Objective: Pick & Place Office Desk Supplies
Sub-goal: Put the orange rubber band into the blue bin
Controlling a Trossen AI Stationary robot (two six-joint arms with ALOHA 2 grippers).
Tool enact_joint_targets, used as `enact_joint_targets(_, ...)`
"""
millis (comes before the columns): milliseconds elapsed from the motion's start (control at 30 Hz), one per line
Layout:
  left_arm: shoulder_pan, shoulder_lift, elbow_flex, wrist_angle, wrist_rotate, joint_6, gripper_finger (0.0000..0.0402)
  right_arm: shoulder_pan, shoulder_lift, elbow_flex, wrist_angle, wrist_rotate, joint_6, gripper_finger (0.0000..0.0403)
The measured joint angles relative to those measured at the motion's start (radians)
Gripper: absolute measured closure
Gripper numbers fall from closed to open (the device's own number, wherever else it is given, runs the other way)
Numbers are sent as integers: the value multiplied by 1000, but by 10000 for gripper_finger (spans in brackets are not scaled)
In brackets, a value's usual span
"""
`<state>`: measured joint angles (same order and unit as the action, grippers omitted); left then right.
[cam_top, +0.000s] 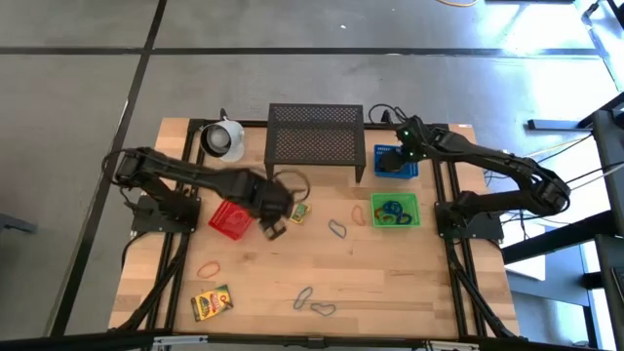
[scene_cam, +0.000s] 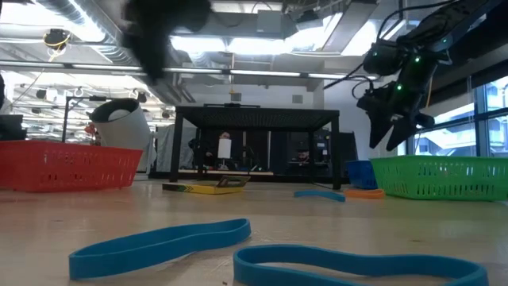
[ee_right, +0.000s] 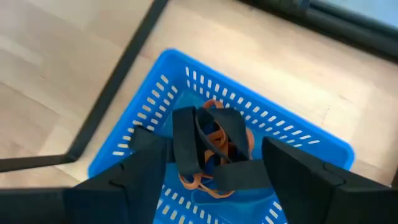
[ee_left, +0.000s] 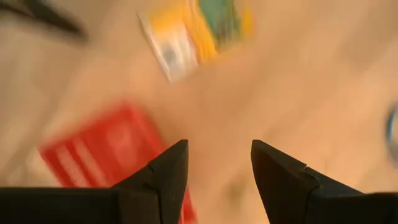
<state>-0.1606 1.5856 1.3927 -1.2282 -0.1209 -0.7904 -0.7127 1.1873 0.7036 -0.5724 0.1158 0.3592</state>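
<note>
Right claw (ee_right: 214, 163) hangs released over blue basket (ee_right: 249, 112), black clips (ee_right: 199, 140) lying inside: drop step looks done. Left claw (ee_left: 214, 162) spread, empty, above tabletop (cam_top: 390, 283) near yellow-green box (ee_left: 193, 34).

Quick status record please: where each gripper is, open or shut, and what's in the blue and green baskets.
right gripper: open, above the blue basket
left gripper: open, empty, over the table between the red basket and a yellow-green box
blue basket contents: orange loops and dark pieces
green basket: blue loops inside
loose on table: loops, second yellow-green box
</note>
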Motion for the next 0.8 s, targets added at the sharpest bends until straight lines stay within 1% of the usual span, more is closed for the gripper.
enact_joint_targets(167,-146,0,-92,-32,159,-113,231,0,-79,0,0,0,22,144)
enact_joint_targets(233,-204,1,-147,-22,227,-190,231,1,-112,0,0,0,35,150)
enact_joint_targets(333,-283,1,-233,-5,303,-334,231,11,-152,1,0,0,52,157)
enact_joint_targets(400,-333,1,-291,43,347,-415,231,23,-173,1,3,0,52,160)
enact_joint_targets(467,-375,1,-345,147,382,-483,231,36,-186,1,5,0,58,163)
enact_joint_targets(600,-430,1,-451,325,368,-615,231,62,-193,1,12,0,79,165)
enact_joint_targets(700,-456,1,-509,337,326,-724,231,79,-193,1,12,0,81,165)
enact_joint_targets(800,-477,2,-545,345,318,-793,232,92,-193,1,12,-1,98,166)
